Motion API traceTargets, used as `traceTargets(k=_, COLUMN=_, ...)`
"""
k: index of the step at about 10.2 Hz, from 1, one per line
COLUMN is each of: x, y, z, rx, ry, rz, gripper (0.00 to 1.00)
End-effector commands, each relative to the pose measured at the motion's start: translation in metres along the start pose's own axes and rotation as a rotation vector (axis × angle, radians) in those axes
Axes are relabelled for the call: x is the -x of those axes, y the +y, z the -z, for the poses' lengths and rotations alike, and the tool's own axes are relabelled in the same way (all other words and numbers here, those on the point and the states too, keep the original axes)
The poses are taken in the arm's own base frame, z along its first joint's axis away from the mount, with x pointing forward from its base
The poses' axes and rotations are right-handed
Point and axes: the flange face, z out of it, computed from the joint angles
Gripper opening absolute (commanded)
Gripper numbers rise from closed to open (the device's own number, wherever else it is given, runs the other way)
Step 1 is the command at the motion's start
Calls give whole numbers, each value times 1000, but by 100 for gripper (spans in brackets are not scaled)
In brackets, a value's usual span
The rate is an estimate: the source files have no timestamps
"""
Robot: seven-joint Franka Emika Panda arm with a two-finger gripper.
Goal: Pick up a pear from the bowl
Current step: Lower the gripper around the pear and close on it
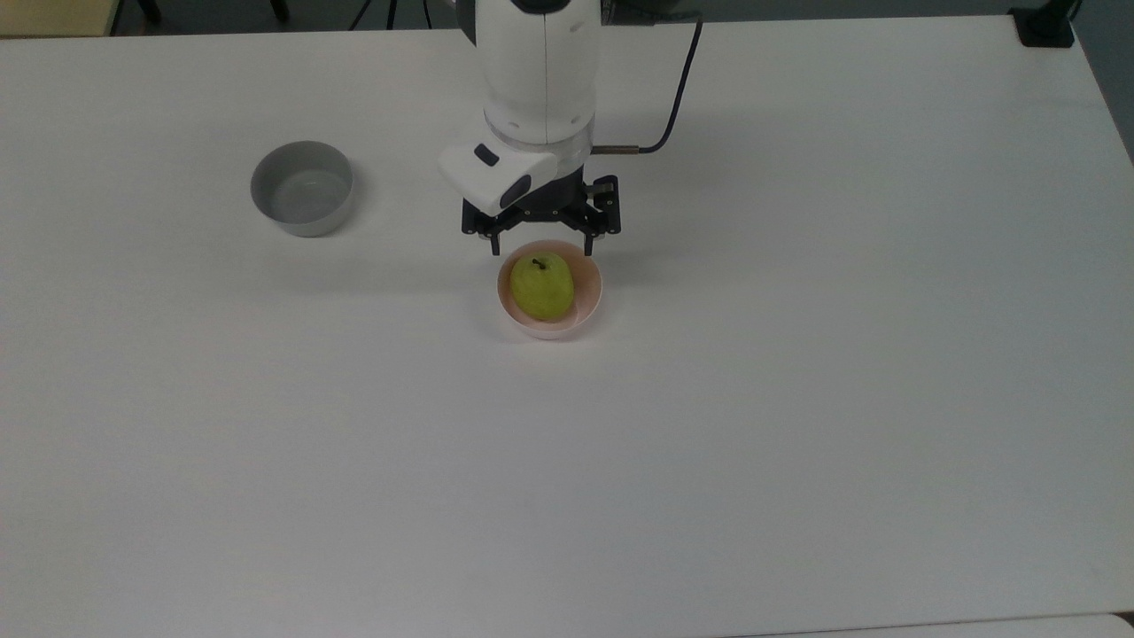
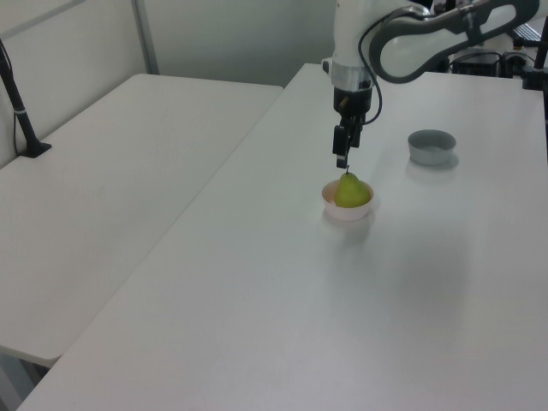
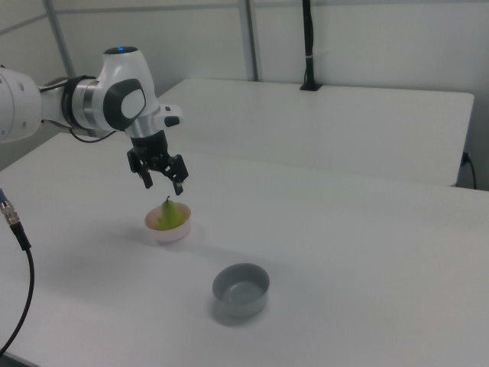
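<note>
Two bowls stand well apart on the white worktop (image 1: pixel 797 399): a pale pink bowl (image 1: pixel 591 301) and a grey bowl (image 1: pixel 303 189). The pear (image 1: pixel 542 286) sits upright inside the pink bowl (stem pointing up). The pincer (image 1: pixel 541 245) hangs above the pear, fingers spread wide, holding nothing, with a gap between fingertips and fruit in the right view. In the left view, the pincer (image 2: pixel 342 160) hangs just above the stem.

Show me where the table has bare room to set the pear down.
The table is bare below and to the right of the pink bowl in the top view. Crowded: gripper over the pear, with the grey bowl to the top view's left.
</note>
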Motion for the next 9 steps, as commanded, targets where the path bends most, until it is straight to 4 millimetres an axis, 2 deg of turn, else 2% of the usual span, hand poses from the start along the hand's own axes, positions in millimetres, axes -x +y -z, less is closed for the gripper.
traceTargets(k=1, x=-3, y=-5, z=-18, rx=58, ry=18, rz=20, gripper=100)
traceTargets(k=2, x=-2, y=-16, z=-34, rx=58, ry=21, rz=39, gripper=100)
traceTargets(k=3, x=0, y=-15, z=-42, rx=79, ry=12, rz=53, gripper=100)
traceTargets(k=5, x=2, y=-18, z=-47, rx=84, ry=5, rz=64, gripper=100)
traceTargets(k=6, x=5, y=-16, z=-53, rx=95, ry=-7, rz=75, gripper=96)
traceTargets(k=8, x=11, y=-16, z=-63, rx=114, ry=-28, rz=100, gripper=76)
traceTargets(k=9, x=12, y=-13, z=-65, rx=116, ry=-33, rz=107, gripper=56)
